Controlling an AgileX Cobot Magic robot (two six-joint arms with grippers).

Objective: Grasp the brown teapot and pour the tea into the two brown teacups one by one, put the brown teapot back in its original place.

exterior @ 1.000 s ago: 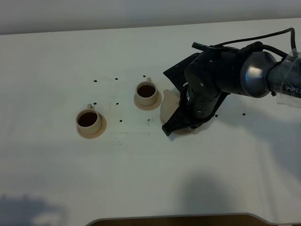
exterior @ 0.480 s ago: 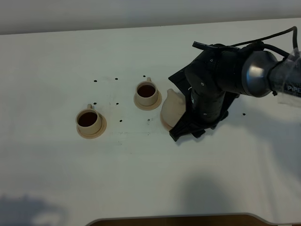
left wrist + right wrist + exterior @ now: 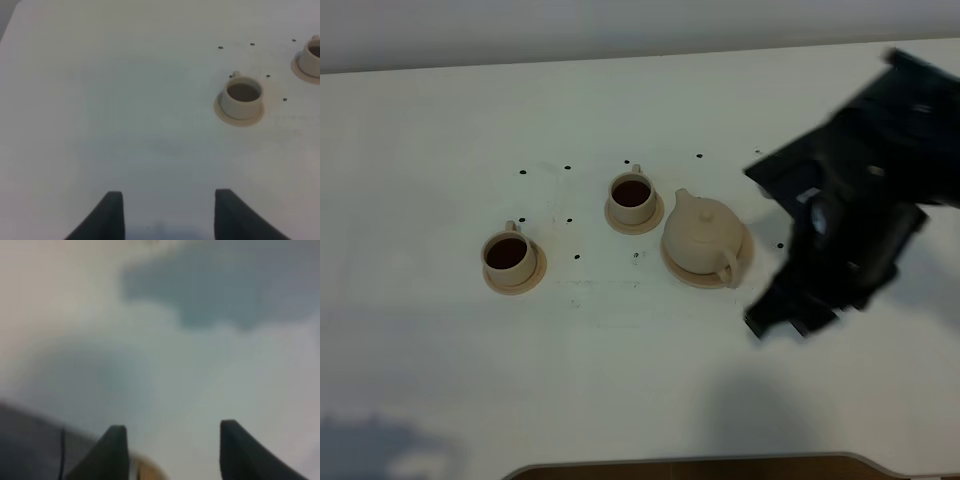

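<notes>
The brown teapot stands upright on its wide saucer, the original place, with its spout toward the cups and its handle toward the front. Both brown teacups sit on small saucers with dark tea inside, one just left of the teapot and the other further left. My right gripper hangs blurred to the right of the teapot, apart from it. In the right wrist view it is open with nothing between its fingers. My left gripper is open over bare table, short of the nearer teacup.
Small black dots mark the white table around the cups. The second cup is cut off at the edge of the left wrist view. A dark curved edge runs along the table's front.
My right gripper has opened, let go of the teapot and swung away to the right and front. The teapot, earlier mostly covered by the arm, now stands in full view on its saucer.
</notes>
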